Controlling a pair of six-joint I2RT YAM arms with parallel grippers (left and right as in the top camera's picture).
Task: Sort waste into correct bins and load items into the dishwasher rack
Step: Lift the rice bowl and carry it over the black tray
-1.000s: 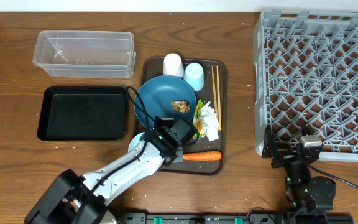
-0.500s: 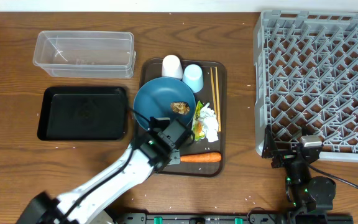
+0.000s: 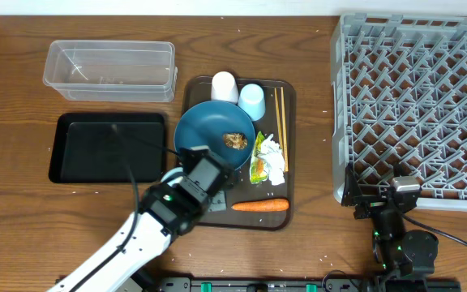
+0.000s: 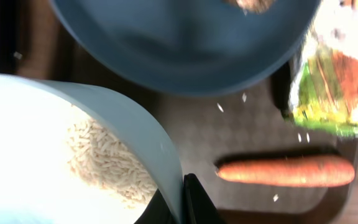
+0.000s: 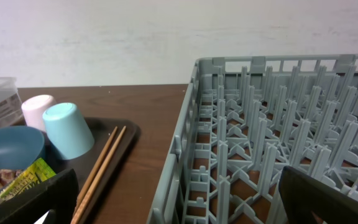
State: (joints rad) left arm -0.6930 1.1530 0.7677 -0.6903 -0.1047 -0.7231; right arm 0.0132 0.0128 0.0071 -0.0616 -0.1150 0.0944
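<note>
Left gripper (image 4: 180,200) clamps the rim of the light blue bowl (image 4: 138,134) at the near-left corner of the serving tray (image 3: 289,166), likely to tip its rice (image 4: 104,163) into a bin; right gripper (image 5: 179,202) hangs open by the rack (image 3: 412,105).

My left arm (image 3: 140,235) reaches diagonally up and right from the bottom edge. Its left gripper (image 4: 180,199) is pinched tight on the rim of a bowl (image 4: 129,124). My right arm (image 3: 396,235) sits folded at lower right, and the right gripper (image 5: 176,183) has its jaws spread wide, holding nothing.
</note>
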